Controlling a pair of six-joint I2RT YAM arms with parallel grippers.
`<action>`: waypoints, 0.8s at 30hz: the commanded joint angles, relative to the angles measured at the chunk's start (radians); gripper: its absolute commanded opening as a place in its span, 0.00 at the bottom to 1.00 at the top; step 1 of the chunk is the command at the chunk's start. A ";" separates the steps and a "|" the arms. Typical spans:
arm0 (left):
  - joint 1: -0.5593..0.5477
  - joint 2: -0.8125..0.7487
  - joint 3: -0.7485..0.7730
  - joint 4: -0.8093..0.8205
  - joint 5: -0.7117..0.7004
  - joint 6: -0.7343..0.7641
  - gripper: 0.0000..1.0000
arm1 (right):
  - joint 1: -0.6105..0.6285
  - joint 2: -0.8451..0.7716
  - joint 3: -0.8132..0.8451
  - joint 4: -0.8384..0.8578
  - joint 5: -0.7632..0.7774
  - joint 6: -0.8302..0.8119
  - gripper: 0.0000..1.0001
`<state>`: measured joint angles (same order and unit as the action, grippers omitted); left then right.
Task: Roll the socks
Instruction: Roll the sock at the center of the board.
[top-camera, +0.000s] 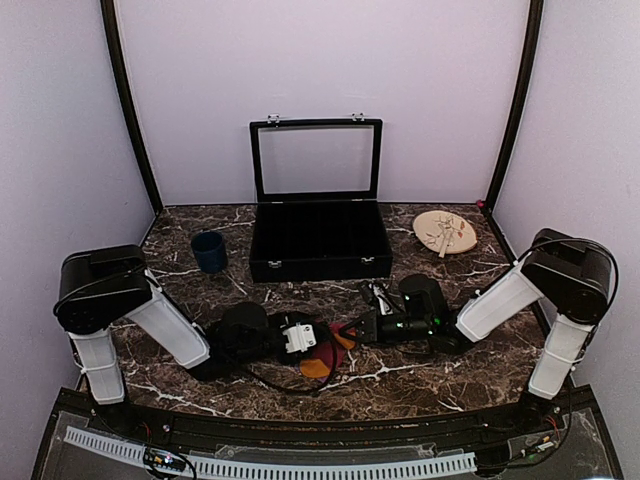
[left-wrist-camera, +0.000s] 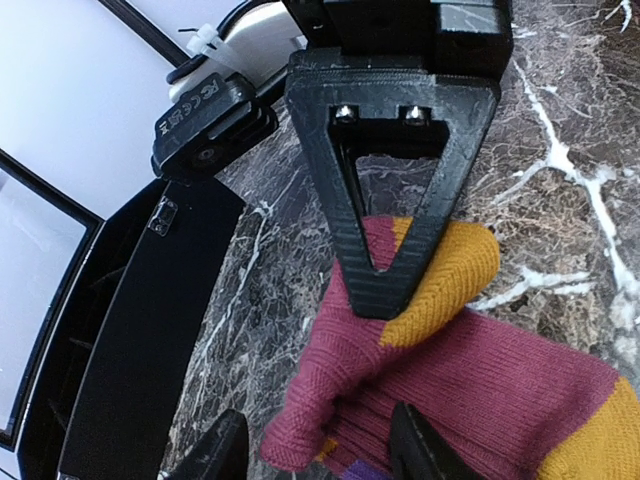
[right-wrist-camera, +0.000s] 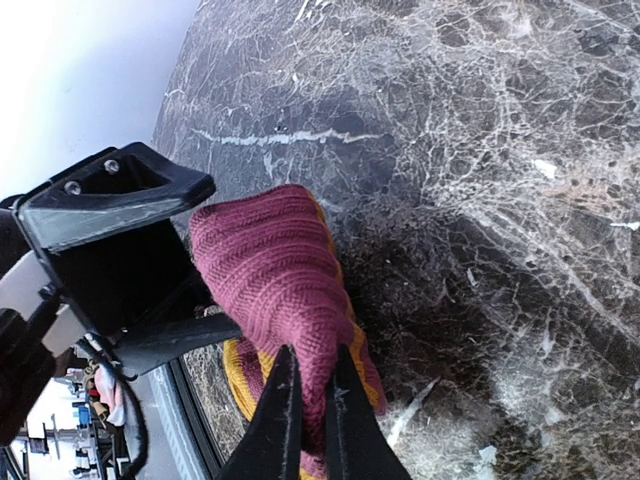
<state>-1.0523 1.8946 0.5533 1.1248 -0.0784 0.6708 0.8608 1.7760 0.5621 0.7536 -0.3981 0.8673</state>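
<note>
Straddling the maroon sock (left-wrist-camera: 480, 380), left end effector (left-wrist-camera: 320, 442) gapes; right end effector (right-wrist-camera: 311, 375) clamps it.

Both arms (top-camera: 150, 310) pair white forearm shells (top-camera: 500, 300) with bulky black joint housings (top-camera: 100, 285). The right claw (right-wrist-camera: 312, 352) has black ribbed fingers (left-wrist-camera: 372, 285) — hollow triangles with two silver screws (left-wrist-camera: 345, 112) at the base. Behind the claw, a white cable tie (left-wrist-camera: 205, 40) binds black cable (left-wrist-camera: 190, 70).

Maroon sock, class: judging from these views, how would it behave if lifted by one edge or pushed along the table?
Probably floppy: the maroon sock bunches where the right fingers pinch it. Likely light, being ribbed knit. Pushed, it would probably crumple, not roll.
</note>
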 joint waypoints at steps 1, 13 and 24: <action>-0.005 -0.101 0.036 -0.232 0.069 -0.091 0.53 | -0.007 -0.003 0.011 -0.003 -0.001 -0.045 0.00; 0.087 -0.244 0.279 -0.879 0.431 -0.291 0.50 | 0.024 -0.092 0.061 -0.202 0.114 -0.248 0.00; 0.202 -0.153 0.554 -1.247 0.663 -0.328 0.51 | 0.188 -0.155 0.120 -0.346 0.377 -0.459 0.00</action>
<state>-0.8650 1.7054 1.0485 0.0616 0.4656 0.3565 1.0008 1.6562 0.6647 0.4480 -0.1535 0.5076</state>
